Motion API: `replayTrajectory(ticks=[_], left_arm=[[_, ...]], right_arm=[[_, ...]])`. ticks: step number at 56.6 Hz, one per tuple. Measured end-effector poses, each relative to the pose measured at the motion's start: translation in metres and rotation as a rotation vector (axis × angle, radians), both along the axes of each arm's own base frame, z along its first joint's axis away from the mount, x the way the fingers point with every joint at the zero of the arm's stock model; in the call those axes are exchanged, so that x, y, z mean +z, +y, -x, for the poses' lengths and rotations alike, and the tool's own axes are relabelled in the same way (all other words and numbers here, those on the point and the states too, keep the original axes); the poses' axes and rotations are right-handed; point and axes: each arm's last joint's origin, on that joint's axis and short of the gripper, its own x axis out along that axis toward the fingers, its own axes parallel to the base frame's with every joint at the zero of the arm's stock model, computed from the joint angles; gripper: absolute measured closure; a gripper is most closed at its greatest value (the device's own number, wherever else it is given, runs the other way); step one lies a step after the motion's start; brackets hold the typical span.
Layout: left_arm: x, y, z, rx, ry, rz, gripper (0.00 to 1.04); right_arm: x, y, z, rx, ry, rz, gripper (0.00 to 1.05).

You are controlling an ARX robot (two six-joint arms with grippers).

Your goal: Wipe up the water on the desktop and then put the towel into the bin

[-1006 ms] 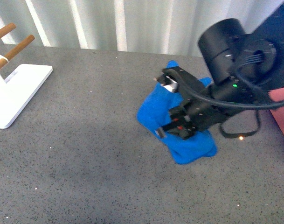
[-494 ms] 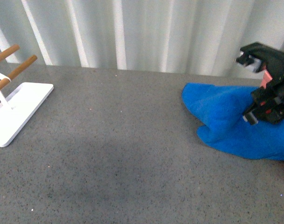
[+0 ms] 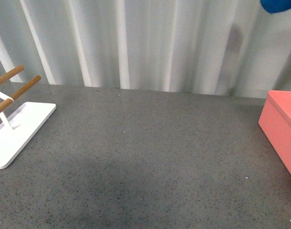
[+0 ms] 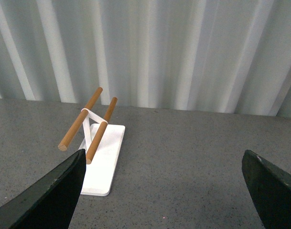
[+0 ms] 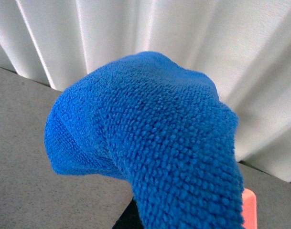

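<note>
Towel is clear of the desktop, held in the right gripper and hiding it. Left gripper is spread wide and empty above the desktop. Bin stands at right, lower than the towel, its inside not visible. White tray sits far left.

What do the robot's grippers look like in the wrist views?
The left gripper shows two matte, near-black fingers, wedge-shaped with plain flat faces; no cables or markings show. The right gripper is hidden behind the towel.
</note>
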Motion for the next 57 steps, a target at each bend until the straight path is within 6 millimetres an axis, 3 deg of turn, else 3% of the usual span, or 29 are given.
replayTrajectory(ticks=[12,34,49,57], left_arm=[[0.000,0.000,0.000,0.000,0.000,0.000,0.07],[0.000,0.000,0.000,0.000,0.000,0.000,0.07],[0.000,0.000,0.000,0.000,0.000,0.000,0.07],[0.000,0.000,0.000,0.000,0.000,0.000,0.07]], right_arm=[[-0.048,-0.042,0.007,-0.096,0.127,-0.042,1.01],[-0.143,-0.102,-0.016,-0.281,0.384,-0.083,1.01],[-0.198,-0.121,-0.034,-0.378,0.548,-0.049,1.01],[-0.218,-0.119,-0.040,-0.390,0.607,-0.050,1.01]])
